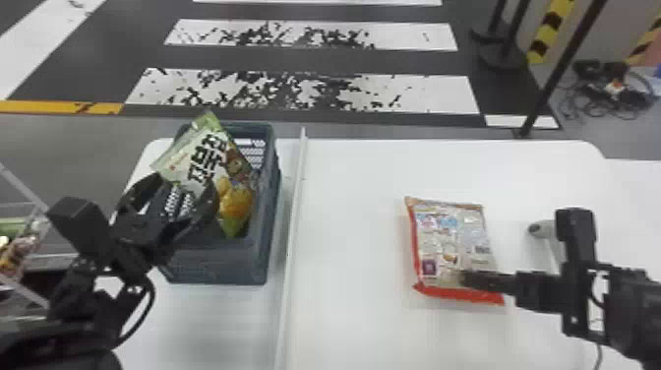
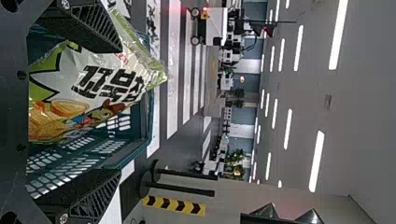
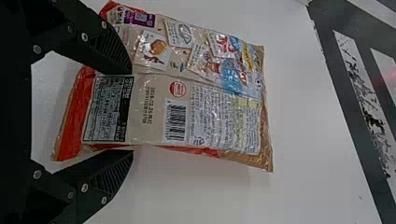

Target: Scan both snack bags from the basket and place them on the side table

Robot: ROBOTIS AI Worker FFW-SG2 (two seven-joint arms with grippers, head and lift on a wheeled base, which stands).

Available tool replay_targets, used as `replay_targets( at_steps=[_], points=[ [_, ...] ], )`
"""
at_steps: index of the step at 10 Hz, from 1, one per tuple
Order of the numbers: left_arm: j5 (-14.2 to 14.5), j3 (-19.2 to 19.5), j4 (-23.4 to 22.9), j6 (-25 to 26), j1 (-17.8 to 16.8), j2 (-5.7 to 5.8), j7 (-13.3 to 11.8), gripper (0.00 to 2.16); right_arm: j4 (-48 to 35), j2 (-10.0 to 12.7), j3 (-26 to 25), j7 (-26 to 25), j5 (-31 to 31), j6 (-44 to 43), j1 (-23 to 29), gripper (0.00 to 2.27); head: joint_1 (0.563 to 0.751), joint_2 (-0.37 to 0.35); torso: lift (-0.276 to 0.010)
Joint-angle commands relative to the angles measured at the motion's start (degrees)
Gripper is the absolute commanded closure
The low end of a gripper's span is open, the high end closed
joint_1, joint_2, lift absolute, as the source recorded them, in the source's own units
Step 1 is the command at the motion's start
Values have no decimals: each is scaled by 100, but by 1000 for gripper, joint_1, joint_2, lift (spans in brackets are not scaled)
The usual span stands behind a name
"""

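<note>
Our black left gripper [image 1: 186,184]: parted at green-and-white plastic snack bag [image 1: 206,152], leaning in blue-green plastic basket [image 1: 216,265] | black right gripper [image 3: 132,112]: apart over red-and-beige plastic snack bag [image 1: 447,236], white table [image 1: 354,197] | risk: off-centre closing; we'd shove either bag.

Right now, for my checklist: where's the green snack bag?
The green snack bag leans in the basket, head view's left side, by the left tool.

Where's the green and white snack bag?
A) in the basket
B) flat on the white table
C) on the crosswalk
A, because the green and white snack bag stands inside the plastic basket with its top poking out over the rim.
</note>
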Motion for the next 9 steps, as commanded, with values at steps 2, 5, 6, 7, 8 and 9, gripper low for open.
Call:
replay_targets(
  at_steps=[2,5,6,7,8,9],
  points=[
    [4,2,16,0,-8,-5,-9,76,84,-5,23,43,81,-111,-14,2256,695,40,-75],
    [4,19,16,0,1,-5,-26,76,-188,13,-363,351,-604,-59,144,2256,695,49,-75],
    [4,19,-2,0,1,-5,-26,76,-452,39,-557,342,-974,47,206,2256,695,51,-75],
    [-5,19,-28,0,19,-14,-26,76,-681,110,-803,333,-1246,117,215,2256,695,53,-75],
    [-5,19,-55,0,36,-14,-26,76,-795,162,-1102,289,-1510,100,136,2256,695,53,-75],
    [-5,28,-55,0,36,-14,-26,76,-813,189,-1436,104,-1756,100,-23,2256,695,43,-75]
  ],
)
